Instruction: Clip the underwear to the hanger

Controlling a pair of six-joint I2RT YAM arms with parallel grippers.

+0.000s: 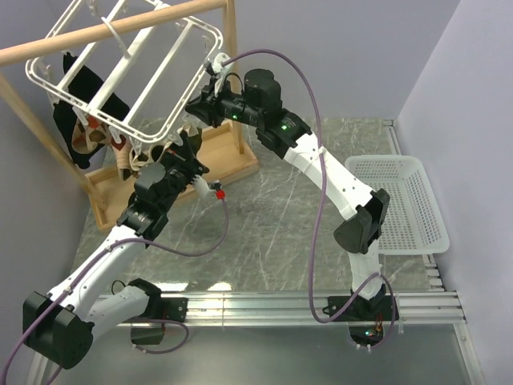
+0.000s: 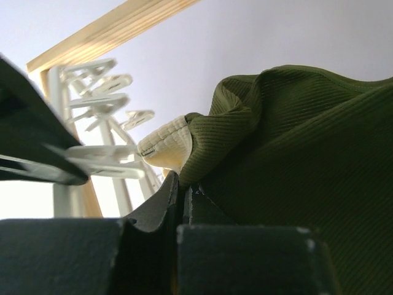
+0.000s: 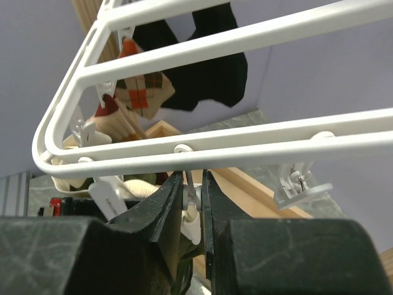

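The left gripper (image 2: 182, 187) has its dark fingers pressed together on a fold of the underwear (image 2: 295, 160), a soft, ribbed, dark olive-green cloth with a cream edge band. The cloth bunches up over the fingertips and fills the right side of the left wrist view, lifted off the table to just below the frame. To the left of the cloth hangs a row of small white clips, and above them runs the pale wooden bar of the rail stand (image 2: 110, 31). The right gripper (image 3: 192, 178) has its jaws drawn close, pinching one dangling white plastic clip (image 3: 191, 200) just beneath the hanger (image 3: 245, 147), a white plastic rectangular drying frame with cross bars. A black garment with tan-red diamond patches (image 3: 209, 74) hangs further along the frame. From above, both grippers meet under the frame's near corner. A white mesh basket (image 1: 401, 200) sits well apart at the right of the grey marbled table (image 1: 272, 233).
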